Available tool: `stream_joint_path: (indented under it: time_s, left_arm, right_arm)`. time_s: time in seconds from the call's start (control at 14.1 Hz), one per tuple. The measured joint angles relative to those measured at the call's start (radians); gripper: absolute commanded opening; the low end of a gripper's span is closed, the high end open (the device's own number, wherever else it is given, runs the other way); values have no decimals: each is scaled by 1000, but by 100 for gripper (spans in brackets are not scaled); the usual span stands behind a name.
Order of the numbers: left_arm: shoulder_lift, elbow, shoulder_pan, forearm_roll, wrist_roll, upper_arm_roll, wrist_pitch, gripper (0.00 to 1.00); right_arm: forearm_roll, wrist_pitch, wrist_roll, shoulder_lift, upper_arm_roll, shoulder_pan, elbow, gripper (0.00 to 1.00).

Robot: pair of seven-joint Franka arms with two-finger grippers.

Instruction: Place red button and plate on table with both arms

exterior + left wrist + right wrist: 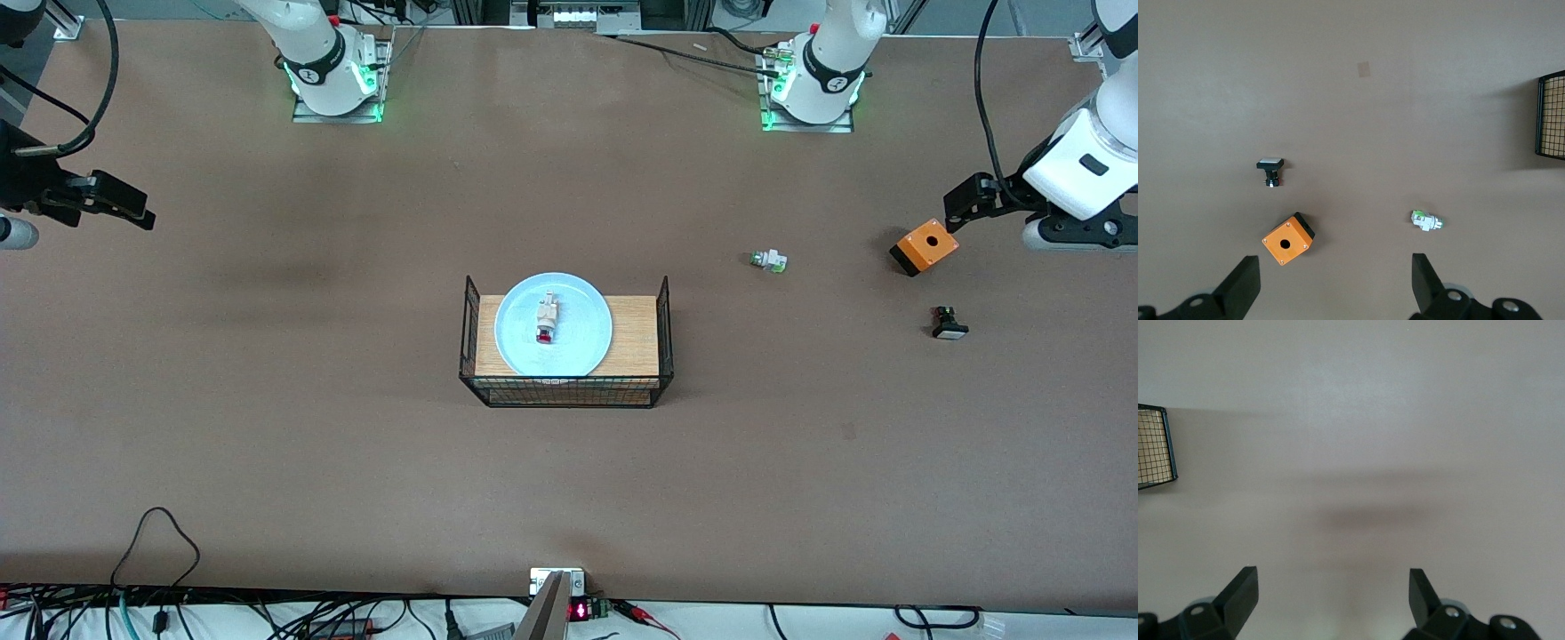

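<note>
Red button (pixel 546 322) on plate (pixel 582 351) atop wire rack (pixel 566 388) mid-counter (pixel 267 400), left gripper (pixel 1337 280) over orange box (pixel 925 246), right gripper (pixel 1333 595) over bare counter, both jaws wide, empty.

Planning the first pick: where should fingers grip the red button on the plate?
Grip the button across its pale body, coming straight down. It lies flat on the plate, red cap toward the front camera, so its long sides are exposed and the rack's wire ends block a side approach.

Rack (pixel 1551 115) cut off by both wrist views' edges; red button's (pixel 546 322) details too small.
</note>
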Motion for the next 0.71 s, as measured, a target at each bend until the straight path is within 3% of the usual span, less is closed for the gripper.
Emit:
stream_joint_path:
  time_s: [0.43,0.71]
  left_arm:
    - [-5,0,-3,-6,1,6,-31,100]
    - [-11,2,-67,-178,-17,-1,-97,100]
  right_arm:
    - [0,0,0,0,0,0,0,100]
    - [0,0,0,0,0,0,0,100]
